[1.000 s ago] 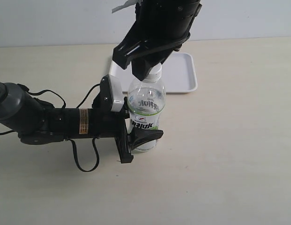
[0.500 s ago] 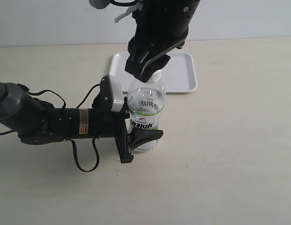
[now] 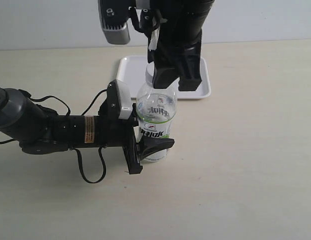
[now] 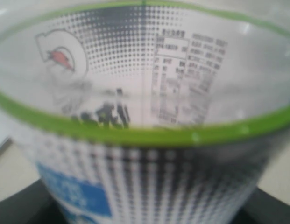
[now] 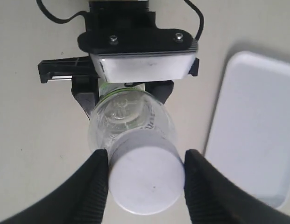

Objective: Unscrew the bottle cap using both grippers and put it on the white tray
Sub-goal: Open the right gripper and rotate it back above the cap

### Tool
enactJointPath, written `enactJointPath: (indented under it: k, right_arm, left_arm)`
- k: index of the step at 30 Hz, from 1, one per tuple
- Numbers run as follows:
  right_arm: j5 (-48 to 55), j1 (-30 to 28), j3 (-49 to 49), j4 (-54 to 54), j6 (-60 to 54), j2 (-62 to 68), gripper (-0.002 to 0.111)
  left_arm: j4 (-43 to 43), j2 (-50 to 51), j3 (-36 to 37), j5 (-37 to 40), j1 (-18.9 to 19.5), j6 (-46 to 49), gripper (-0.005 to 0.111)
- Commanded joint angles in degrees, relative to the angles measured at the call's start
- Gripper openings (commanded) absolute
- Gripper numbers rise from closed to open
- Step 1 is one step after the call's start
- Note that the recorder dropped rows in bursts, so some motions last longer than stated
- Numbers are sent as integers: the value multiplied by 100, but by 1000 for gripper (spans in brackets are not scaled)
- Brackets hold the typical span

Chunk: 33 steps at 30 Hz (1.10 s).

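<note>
While my left pincer (image 3: 149, 151) is clamping the bottle (image 3: 155, 107) low down, my right pincer (image 5: 145, 157) is squeezing its white cap (image 5: 145, 182) from both sides.

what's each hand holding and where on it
Left hand grips the bottle by its lower body; right hand pinches the bottle cap by its sides.

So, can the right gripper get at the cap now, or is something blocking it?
Probably yes: the right gripper sits over the cap, one finger on each side, seemingly touching. The left gripper holds the bottle lower down.
</note>
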Motion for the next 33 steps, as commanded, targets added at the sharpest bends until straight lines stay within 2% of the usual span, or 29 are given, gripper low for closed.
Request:
enactJointPath:
  k: [1, 5, 16, 24, 33]
  right_arm:
    - [-71, 1, 12, -86, -943, -20, 0]
    - [-71, 1, 12, -80, -1943, -20, 0]
    - [-71, 1, 12, -80, -3801, -20, 0]
    - [-71, 1, 12, -80, -4149, -20, 0]
    - [-71, 1, 12, -80, -5229, -20, 0]
  left_arm:
    - [7, -30, 15, 160, -26, -44, 0]
    - [7, -30, 15, 160, -26, -44, 0]
    - [-118, -30, 15, 160, -26, -44, 0]
    - [-118, -30, 15, 160, -26, -44, 0]
    - [-102, -30, 15, 160, -26, -44, 0]
